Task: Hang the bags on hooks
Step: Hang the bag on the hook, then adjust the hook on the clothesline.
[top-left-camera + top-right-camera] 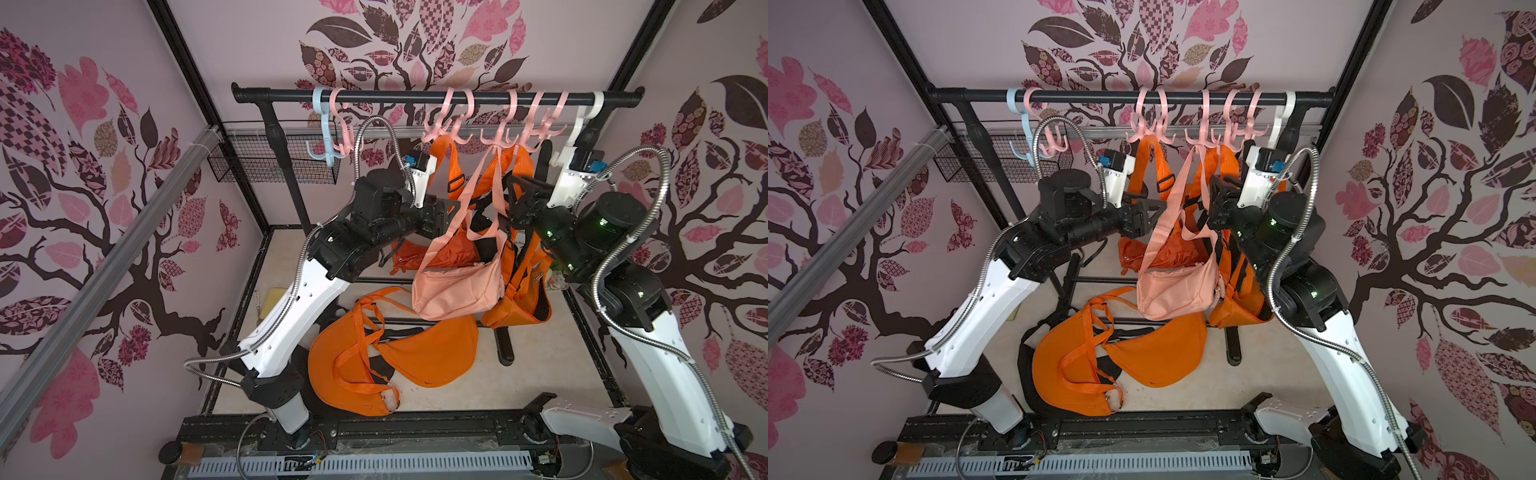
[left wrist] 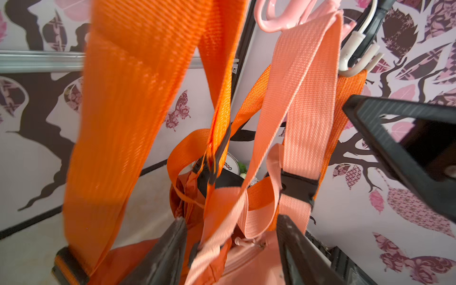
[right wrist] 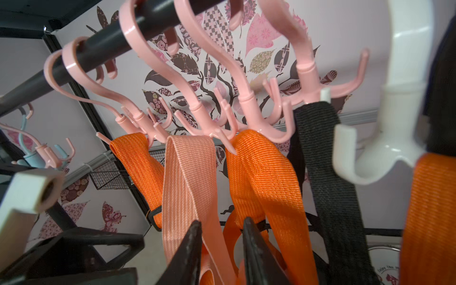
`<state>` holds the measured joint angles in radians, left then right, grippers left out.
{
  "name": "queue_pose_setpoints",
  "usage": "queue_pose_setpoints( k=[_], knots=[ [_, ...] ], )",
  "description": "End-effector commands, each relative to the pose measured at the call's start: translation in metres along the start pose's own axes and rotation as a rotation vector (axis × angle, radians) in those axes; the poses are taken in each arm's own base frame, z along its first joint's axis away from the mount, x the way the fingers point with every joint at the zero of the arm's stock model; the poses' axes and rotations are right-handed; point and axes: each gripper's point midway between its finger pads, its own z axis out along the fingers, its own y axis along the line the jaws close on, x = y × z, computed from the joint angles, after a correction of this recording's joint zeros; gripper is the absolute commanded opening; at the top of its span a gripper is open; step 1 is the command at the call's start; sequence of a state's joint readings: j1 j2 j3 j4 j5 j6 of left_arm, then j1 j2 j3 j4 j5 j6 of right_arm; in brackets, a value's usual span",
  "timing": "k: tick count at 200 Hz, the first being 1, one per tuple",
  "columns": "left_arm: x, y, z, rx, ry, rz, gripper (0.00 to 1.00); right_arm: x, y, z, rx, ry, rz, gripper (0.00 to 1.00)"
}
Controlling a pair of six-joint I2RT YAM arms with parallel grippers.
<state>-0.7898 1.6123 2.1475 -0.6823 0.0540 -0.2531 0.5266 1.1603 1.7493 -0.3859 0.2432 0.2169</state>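
Right wrist view shows the peach strap (image 3: 187,167) draped over a pink hook (image 3: 197,108), bag (image 1: 455,291) hanging below; your right pincer (image 3: 222,220) is released. Left pincer (image 2: 232,219), also released, straddles the strap: retreat crookedly and you could drag it off the prong.

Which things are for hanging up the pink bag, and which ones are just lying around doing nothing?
For the job:
pink bag, its strap, the pink hook holding the strap, black rail, left gripper and right gripper, both open.

Just lying about:
orange bags on the floor, wire basket, blue hook.
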Motion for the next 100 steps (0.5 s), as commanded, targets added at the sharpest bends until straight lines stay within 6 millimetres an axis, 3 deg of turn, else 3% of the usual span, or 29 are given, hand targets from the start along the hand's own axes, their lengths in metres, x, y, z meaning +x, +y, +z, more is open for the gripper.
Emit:
queue_pose_setpoints(
  k=[1,27,32,44,69,100],
  knots=[
    [-0.005,0.004,-0.024,-0.017,-0.044,0.047,0.68,-0.026,0.011,-0.024,-0.077,-0.052,0.023,0.61],
    [-0.008,0.02,-0.056,-0.094,-0.072,0.081,0.71,-0.045,0.03,-0.044,-0.192,-0.088,0.039,0.75],
    [0.004,0.031,-0.055,-0.134,-0.05,0.087,0.73,-0.048,0.037,-0.048,-0.234,-0.086,0.043,0.75],
    [0.006,0.052,-0.068,-0.222,-0.07,0.087,0.75,-0.049,0.058,-0.053,-0.353,-0.062,0.048,0.8],
    [0.018,0.095,-0.091,-0.356,-0.121,0.036,0.78,-0.03,0.107,-0.046,-0.625,0.051,0.111,0.86],
    [0.043,0.131,-0.113,-0.5,-0.127,0.032,0.78,0.006,0.164,-0.039,-0.785,0.136,0.097,0.88]
  ],
)
